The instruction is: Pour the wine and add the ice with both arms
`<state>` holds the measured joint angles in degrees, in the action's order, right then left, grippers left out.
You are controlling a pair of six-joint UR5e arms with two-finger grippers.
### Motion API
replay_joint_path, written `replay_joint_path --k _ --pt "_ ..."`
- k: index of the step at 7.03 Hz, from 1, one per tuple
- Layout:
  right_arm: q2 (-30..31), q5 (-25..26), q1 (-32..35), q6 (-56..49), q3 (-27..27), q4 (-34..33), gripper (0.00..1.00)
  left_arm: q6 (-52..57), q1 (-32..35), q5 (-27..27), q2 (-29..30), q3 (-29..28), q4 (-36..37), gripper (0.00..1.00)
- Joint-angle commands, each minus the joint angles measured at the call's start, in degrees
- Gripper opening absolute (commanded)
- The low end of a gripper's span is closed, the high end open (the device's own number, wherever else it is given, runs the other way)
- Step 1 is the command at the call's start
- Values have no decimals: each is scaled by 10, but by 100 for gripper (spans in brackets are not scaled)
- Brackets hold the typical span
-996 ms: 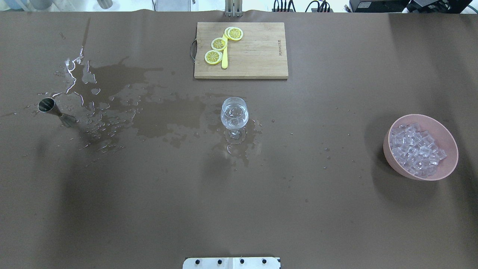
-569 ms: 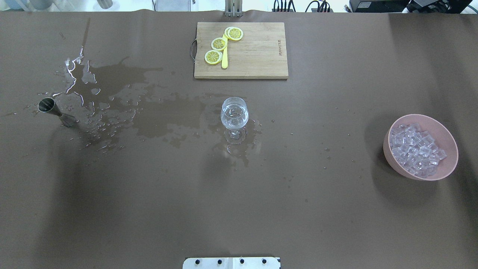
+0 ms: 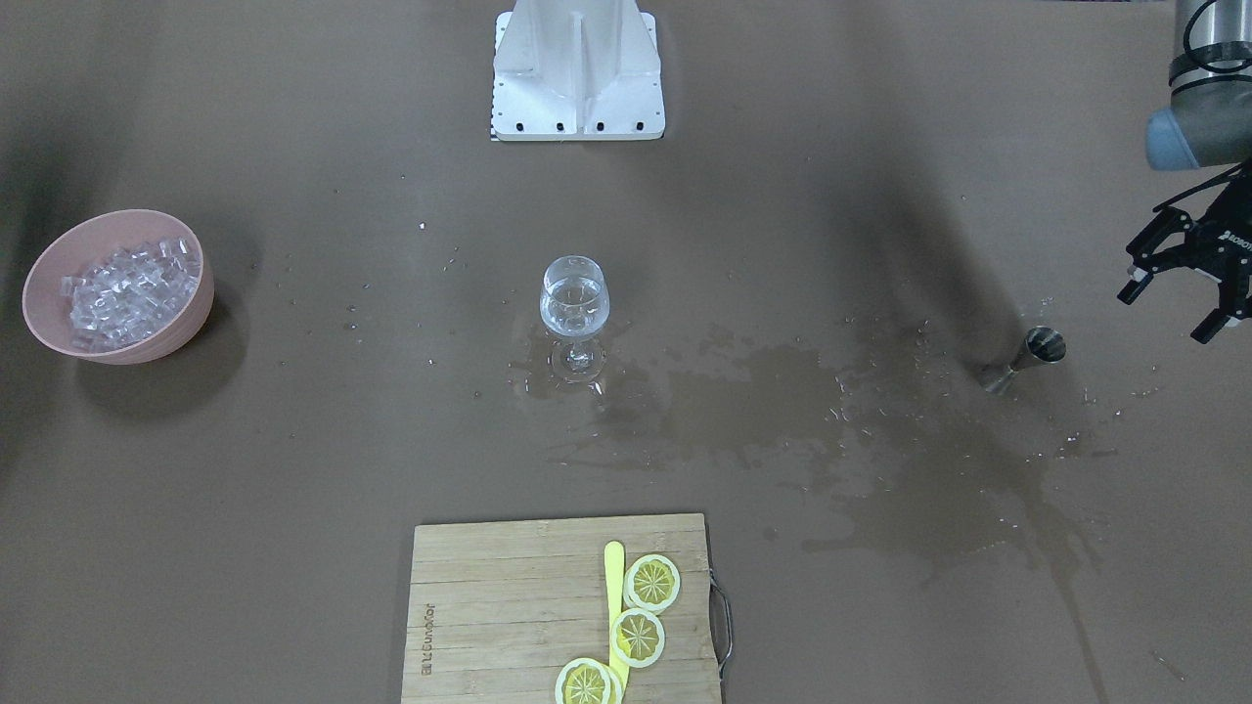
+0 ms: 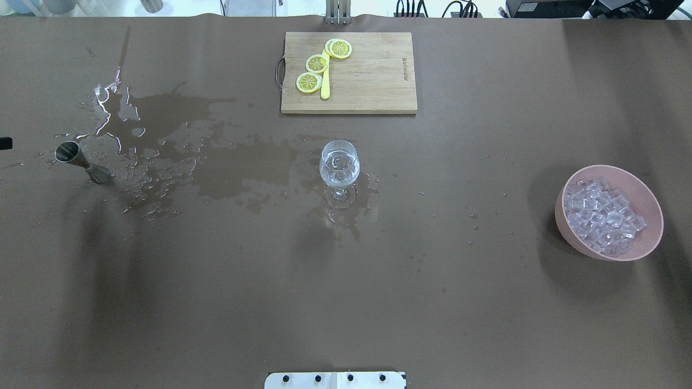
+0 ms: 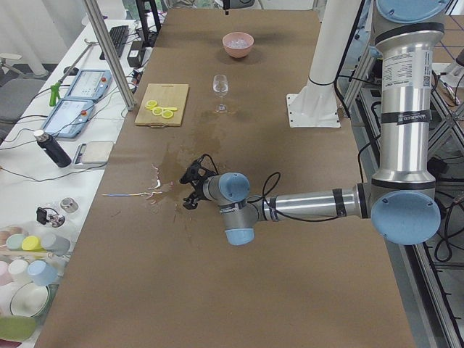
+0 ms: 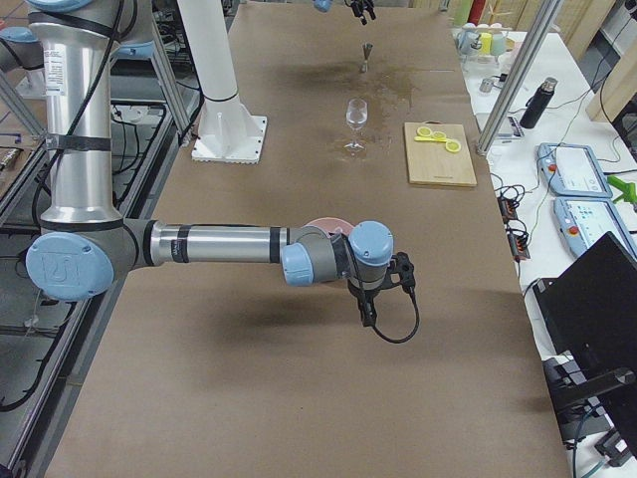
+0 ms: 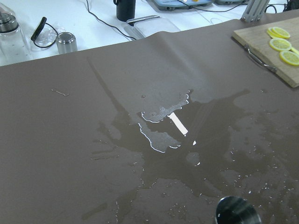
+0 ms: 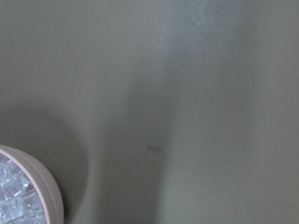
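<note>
A matte brown sheet covers the tabletop (image 4: pixel 432 302), slightly creased at its far edge, with a white bench (image 5: pixel 29 167) of bottles, cups and devices along one long side. Seen from overhead, a clear stemmed wine glass (image 4: pixel 339 165) stands at the centre holding the wine (image 4: pixel 339 170), colourless and water-like; whether any cube lies in it is hard to make out. Some of the liquid had already spilled, and dark wet patches (image 4: pixel 238 167) with shiny beads spread from the glass's foot toward 9 and 10 o'clock. At 9 o'clock stands a steel hourglass-shaped jigger (image 4: pixel 73 156). At 12 o'clock lies a pale wooden cutting board (image 4: pixel 367 81) with a metal handle, bearing three lemon slices (image 4: pixel 317 63) and a thin yellow strip (image 4: pixel 325 86). Between 3 and 4 o'clock sits a smooth pink bowl (image 4: pixel 651 237) heaped with the ice (image 4: pixel 600 216), small glassy cubes. The left claw (image 3: pixel 1164 313) hovers just beside the jigger, fingers spread and empty, almost wholly cut off by the frame edge. The right claw (image 6: pixel 367 314) points down beside the bowl, which its arm largely hides; it is spread wide.
</note>
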<state>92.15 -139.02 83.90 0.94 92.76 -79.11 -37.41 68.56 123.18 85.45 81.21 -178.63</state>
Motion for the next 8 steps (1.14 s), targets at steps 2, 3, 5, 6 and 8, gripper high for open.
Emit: replay_joint_path --k 2,3,5,6,8 --pt "4 -16 -3 -1 1 0 100 9 -97 -120 -8 1 -23 98" --pt "5 -16 -3 -1 1 0 100 8 -134 -160 -8 3 -29 98" --pt "9 -16 -3 -1 1 0 100 6 -149 -176 -8 0 -38 98" --pt "10 -16 -3 -2 1 0 100 6 -163 -200 -8 -2 -38 98" --pt "10 -16 -3 -1 1 0 100 5 -183 -224 0 -22 -38 98"
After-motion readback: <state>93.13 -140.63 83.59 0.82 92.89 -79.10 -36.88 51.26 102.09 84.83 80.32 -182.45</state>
